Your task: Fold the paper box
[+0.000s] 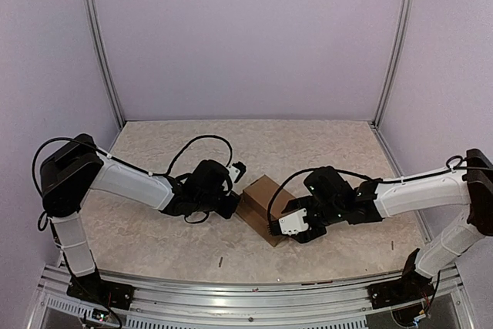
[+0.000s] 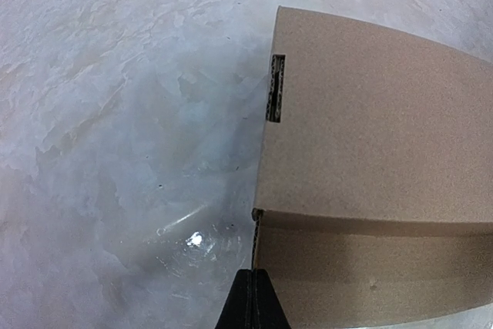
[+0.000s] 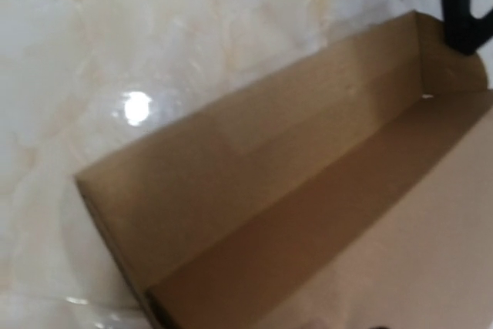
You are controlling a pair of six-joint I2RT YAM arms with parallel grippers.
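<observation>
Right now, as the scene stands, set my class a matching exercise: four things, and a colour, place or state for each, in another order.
1 paper box
2 left gripper
3 right gripper
4 table

A pale, marbled
B shut, at the box's left edge
C brown, between both grippers
D at the box's near right corner

Pairs: 1-C, 2-B, 3-D, 4-A

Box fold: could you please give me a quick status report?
Left gripper shut, tip at box edge. Right gripper open at near corner. Box partly folded, walls up. Nothing blocking seen.
</observation>
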